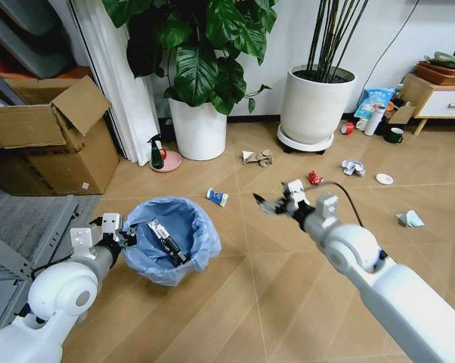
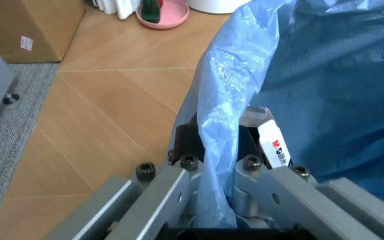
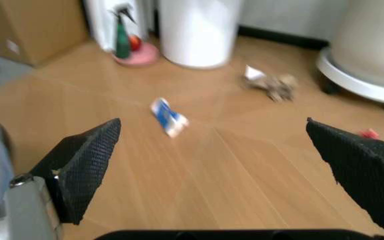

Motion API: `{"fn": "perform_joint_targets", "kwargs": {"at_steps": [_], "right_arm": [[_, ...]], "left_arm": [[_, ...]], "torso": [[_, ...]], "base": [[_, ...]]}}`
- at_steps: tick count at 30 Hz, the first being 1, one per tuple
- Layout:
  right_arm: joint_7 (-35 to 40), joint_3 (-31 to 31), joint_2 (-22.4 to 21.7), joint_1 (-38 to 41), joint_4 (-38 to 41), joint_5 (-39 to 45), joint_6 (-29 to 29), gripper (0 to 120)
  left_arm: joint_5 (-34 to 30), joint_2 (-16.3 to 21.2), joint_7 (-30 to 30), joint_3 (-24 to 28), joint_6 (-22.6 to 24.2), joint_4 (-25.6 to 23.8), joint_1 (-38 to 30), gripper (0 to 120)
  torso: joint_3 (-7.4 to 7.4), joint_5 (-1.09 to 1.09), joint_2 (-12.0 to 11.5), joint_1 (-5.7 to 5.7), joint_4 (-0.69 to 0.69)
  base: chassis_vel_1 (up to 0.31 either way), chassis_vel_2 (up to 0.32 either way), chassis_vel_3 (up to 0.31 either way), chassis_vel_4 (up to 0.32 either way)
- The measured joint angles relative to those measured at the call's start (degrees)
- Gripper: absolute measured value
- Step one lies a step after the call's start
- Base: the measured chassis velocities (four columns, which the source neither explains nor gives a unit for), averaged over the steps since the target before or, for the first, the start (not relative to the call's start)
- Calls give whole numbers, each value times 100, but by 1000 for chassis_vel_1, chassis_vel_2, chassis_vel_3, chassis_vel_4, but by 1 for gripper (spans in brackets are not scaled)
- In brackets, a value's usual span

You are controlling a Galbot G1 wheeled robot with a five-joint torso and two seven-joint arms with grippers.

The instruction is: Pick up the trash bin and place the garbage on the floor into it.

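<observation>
The left gripper (image 1: pixel 126 237) is clamped on the trash bin (image 1: pixel 169 239) rim. The right gripper (image 1: pixel 277 203), jaws spread wide, hovers over the wooden floor (image 1: pixel 235 302), nearest the blue-white wrapper (image 1: pixel 217 197) just ahead, towards the bin. Beyond lie crumpled paper (image 1: pixel 258 157) and a white plant pot (image 1: pixel 199 128).

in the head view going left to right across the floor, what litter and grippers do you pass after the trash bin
Trash bin clamped at its rim by the left gripper → blue-white wrapper → open right gripper → red crushed can → crumpled white paper → pale tissue.
</observation>
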Motion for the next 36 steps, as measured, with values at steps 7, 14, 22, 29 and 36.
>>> {"fn": "perform_joint_targets", "kwargs": {"at_steps": [7, 14, 22, 29, 36], "right_arm": [[-257, 639, 102, -680, -6, -387, 87, 100], [-317, 797, 221, -812, -44, -458, 173, 100], [-328, 867, 264, -945, 37, -467, 194, 100], [-391, 943, 269, -1019, 90, -472, 210, 100], [-410, 947, 283, -1037, 94, -487, 223, 100]], "left_arm": [[8, -56, -13, -9, -7, -97, 52, 0], [7, -23, -30, 16, -9, -255, 108, 0], [-16, 30, -45, 1, -12, -337, 150, 0], [-21, 30, -52, 9, -19, -360, 157, 0], [-23, 35, -52, 11, -48, -373, 151, 0]], "torso": [[0, -1, 0, 0, -1], [0, -2, 0, -1, 1], [1, -3, 0, 0, 0], [1, -7, 0, 1, 1], [1, -2, 0, 1, 1]], "base": [[0, 0, 0, 0], [-13, 11, 15, -18], [-123, 132, 133, -137], [-215, 212, 226, -217], [-204, 193, 210, -204]]}}
